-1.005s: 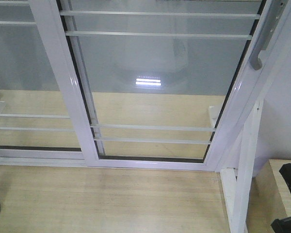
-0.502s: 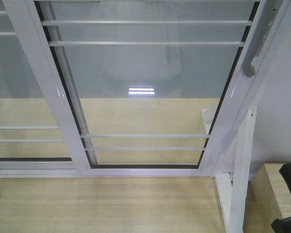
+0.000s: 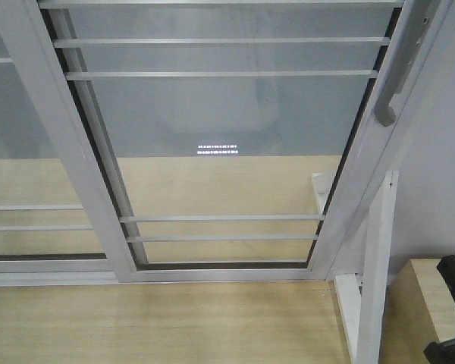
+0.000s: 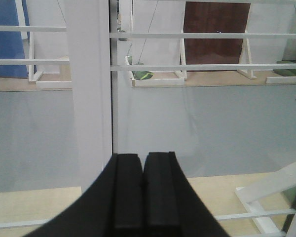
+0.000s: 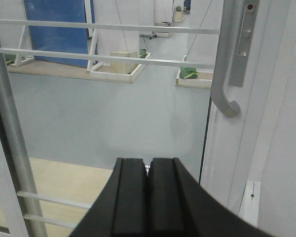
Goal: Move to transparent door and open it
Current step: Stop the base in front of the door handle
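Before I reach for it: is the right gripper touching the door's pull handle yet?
No, the right gripper is shut and sits clear of the pull handle, which hangs up and to its right.

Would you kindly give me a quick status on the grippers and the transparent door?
Left gripper shut, empty; right gripper shut, empty. Transparent door looks closed, handle untouched, up and right of right gripper. Nothing seen in the way.

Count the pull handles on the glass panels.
1: the curved silver pull handle on the right stile of the transparent door, upper right of the front view. The left panel shows none but is partly cropped.
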You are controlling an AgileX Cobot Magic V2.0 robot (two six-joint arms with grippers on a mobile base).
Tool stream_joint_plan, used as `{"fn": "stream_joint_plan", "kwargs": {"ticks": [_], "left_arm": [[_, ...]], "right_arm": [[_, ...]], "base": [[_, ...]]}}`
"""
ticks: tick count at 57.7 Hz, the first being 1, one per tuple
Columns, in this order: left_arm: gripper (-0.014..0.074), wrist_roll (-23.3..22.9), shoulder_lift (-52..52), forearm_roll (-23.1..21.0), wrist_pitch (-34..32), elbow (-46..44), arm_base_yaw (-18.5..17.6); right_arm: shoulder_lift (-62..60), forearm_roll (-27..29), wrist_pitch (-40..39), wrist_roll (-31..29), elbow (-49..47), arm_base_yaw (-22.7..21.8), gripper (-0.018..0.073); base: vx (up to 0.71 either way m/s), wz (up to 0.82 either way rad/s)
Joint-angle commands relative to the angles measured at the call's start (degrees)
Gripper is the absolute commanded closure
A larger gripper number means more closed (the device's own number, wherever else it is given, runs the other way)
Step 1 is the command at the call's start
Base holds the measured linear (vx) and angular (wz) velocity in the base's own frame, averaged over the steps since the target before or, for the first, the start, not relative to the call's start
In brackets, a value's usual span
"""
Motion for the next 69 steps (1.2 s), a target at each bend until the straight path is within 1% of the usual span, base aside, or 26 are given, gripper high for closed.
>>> {"fn": "stream_joint_plan", "kwargs": {"ticks": [1, 69], "left_arm": [[0.0599, -0.4, -0.8, -0.4, -5.0, 1.7, -0.2], [0.0599, -0.4, -0.8, -0.4, -5.0, 1.7, -0.1]], "right_arm": [[-0.8, -0.1, -4.8, -0.1, 0.8, -0.1, 0.0560], [-0.8, -0.1, -4.7, -0.1, 0.8, -0.1, 0.0560]], "base": [[0.04, -0.01], [0.01, 0.00]]}}
